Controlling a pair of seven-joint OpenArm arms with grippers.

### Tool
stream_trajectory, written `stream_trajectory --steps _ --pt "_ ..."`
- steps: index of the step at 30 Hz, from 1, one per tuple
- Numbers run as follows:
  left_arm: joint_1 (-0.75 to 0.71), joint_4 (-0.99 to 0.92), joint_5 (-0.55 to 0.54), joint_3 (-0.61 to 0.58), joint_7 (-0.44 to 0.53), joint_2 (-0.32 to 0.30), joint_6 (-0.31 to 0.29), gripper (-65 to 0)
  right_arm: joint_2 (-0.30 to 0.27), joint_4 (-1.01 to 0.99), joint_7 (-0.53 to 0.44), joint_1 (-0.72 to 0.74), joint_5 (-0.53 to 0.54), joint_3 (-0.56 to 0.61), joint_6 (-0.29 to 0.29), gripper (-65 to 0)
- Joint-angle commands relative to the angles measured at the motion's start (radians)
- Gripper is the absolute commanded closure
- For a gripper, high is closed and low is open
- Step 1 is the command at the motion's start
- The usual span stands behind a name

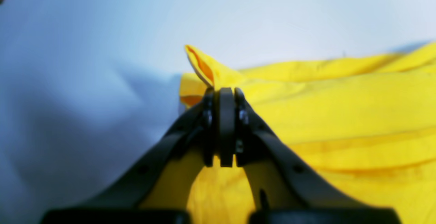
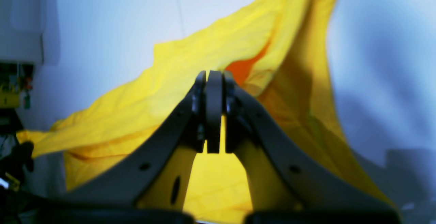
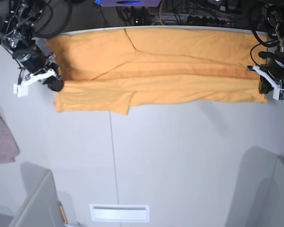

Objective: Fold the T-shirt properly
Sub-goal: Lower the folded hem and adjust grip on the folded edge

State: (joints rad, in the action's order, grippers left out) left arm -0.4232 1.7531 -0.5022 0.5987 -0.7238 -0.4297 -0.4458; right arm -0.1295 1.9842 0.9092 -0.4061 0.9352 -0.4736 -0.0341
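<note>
The light-orange T-shirt [image 3: 170,75] lies stretched in a long band across the far part of the white table [image 3: 180,156], its near edge folded over. In the base view my left gripper [image 3: 264,88] is at the shirt's right end and my right gripper [image 3: 55,83] at its left end. Seen from the left wrist, the left gripper [image 1: 224,91] is shut on a pinched corner of the shirt [image 1: 340,108]. The right wrist view shows the right gripper [image 2: 214,74] shut on a raised fold of the shirt [image 2: 204,46].
A small mauve-pink cloth [image 3: 1,137] lies at the table's left edge. A white slotted plate [image 3: 119,213] sits near the front edge. Grey angled panels stand at the front left [image 3: 35,201] and front right [image 3: 270,194] corners. Cables and gear line the far edge.
</note>
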Motion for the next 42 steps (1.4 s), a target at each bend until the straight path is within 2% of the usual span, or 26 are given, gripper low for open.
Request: stream_trajectory --steps 1,17,24,31,42 --pt "0.002 0.017 -0.006 0.008 0.022 -0.019 0.005 0.0 -0.011 0.020 -0.011 -0.007 0.014 -0.004 -0.005 0.0" --pt "-0.052 0.009 -0.006 0.005 0.022 -0.014 0.005 0.0 -0.025 -0.030 -0.011 -0.075 0.014 0.006 -0.005 0.0" --pt "-0.052 -0.025 -0.003 -0.062 0.022 -0.019 0.006 0.0 -0.029 -0.072 -0.011 -0.075 0.012 0.006 -0.007 0.0" --pt "-0.039 -0.020 0.185 -0.064 0.022 -0.010 0.005 0.0 -0.049 -0.076 -0.011 -0.076 0.011 0.006 -0.005 0.0" --pt "-0.039 -0.015 0.198 -0.062 0.022 0.007 0.005 0.0 -0.045 -0.076 -0.011 -0.106 0.012 0.006 -0.003 0.0"
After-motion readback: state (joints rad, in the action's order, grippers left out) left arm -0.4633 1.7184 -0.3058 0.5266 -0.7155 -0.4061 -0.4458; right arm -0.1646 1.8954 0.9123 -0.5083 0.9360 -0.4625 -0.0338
